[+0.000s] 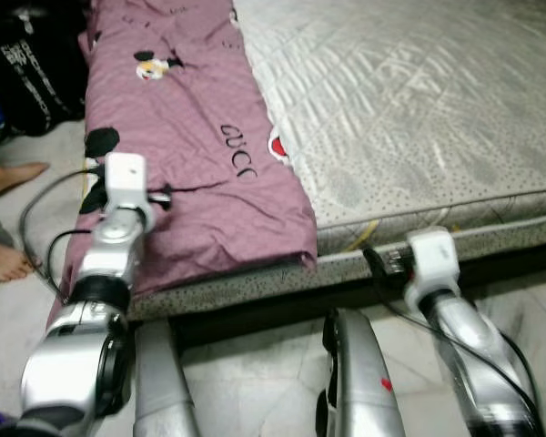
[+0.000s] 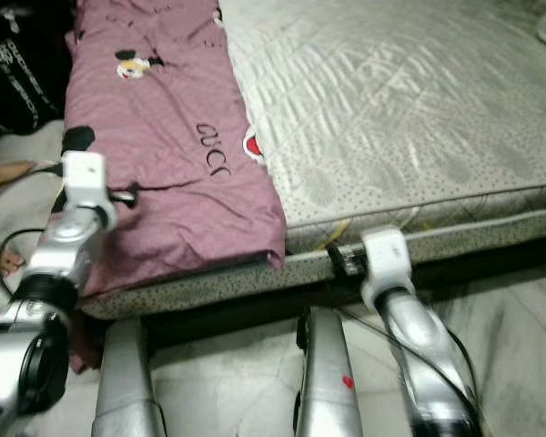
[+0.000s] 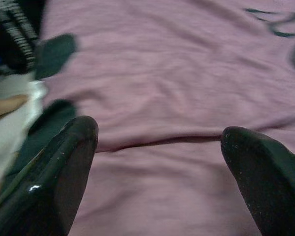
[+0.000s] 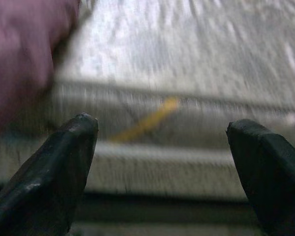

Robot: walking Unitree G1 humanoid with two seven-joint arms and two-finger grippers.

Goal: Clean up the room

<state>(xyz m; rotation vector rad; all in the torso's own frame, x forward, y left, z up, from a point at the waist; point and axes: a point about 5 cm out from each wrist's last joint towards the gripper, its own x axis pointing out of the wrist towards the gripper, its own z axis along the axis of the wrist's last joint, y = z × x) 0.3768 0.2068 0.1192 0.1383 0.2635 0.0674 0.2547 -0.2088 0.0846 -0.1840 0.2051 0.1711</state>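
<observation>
Facing one pink blanket (image 1: 191, 146) on one mattress (image 1: 409, 109)

You have two silver arms, each ending in a white wrist block. Black cables run along both. The left arm (image 1: 96, 300) has a black joint ring; a silver leg (image 1: 359, 382) carries a small red mark. Each tool (image 3: 160, 172) has two glossy black fingers (image 4: 54, 172).
</observation>
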